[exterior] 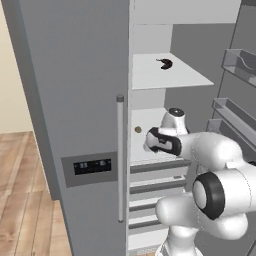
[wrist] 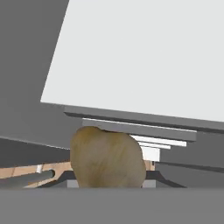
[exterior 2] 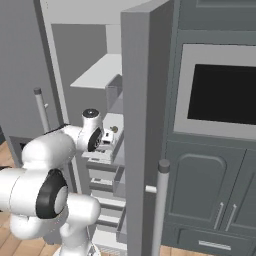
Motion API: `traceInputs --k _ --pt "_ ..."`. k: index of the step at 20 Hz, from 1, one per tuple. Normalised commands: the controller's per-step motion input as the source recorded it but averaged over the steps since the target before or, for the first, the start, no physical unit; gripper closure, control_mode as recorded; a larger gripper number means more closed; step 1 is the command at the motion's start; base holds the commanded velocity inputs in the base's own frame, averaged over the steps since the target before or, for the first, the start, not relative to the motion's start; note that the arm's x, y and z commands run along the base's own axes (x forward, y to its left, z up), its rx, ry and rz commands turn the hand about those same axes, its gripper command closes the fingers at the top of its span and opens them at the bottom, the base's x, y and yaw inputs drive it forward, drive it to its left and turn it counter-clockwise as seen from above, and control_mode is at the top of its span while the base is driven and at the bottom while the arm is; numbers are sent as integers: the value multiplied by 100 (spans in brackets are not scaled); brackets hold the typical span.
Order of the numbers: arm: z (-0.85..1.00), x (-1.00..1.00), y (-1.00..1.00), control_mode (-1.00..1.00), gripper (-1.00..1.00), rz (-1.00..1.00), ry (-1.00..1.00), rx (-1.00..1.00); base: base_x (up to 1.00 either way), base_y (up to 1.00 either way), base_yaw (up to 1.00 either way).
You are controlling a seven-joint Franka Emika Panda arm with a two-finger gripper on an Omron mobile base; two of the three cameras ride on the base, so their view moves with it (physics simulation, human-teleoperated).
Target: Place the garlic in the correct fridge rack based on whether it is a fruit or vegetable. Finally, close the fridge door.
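Observation:
The garlic (exterior: 138,129), a small tan-brown bulb, hangs just above the middle fridge rack (exterior: 139,151), at the tip of my gripper (exterior: 141,133), which is shut on it. From the right, the garlic (exterior 2: 114,129) is hidden by the hand. In the hand view the garlic (wrist: 107,158) looms large at the bottom and hides the fingertips, with the pale rack (wrist: 144,57) beyond it. The fridge door (exterior: 235,95) stands wide open on the right, bins facing in, and shows edge-on (exterior 2: 145,125) with its bar handle (exterior 2: 160,205).
A dark curved item (exterior: 164,63) lies on the upper shelf (exterior: 170,77). Grey drawers (exterior: 157,187) sit below the middle rack. The left door with the dark display panel (exterior: 92,166) is closed. An oven (exterior 2: 222,95) and cabinets stand right of the fridge.

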Motion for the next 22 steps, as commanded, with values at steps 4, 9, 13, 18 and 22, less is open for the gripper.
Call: traceInputs --k 4,9,13,18,22 --pt "-37 65 -5 -100 100 0 2 0 0 0 0" --pt "-44 50 -6 -100 100 0 0 0 0 0 0" --pt "-45 48 -10 -100 100 0 0 0 0 0 0" --pt "-48 41 -16 -100 100 0 0 0 0 0 0" --pt "-40 38 -11 -100 100 0 0 0 0 0 0"
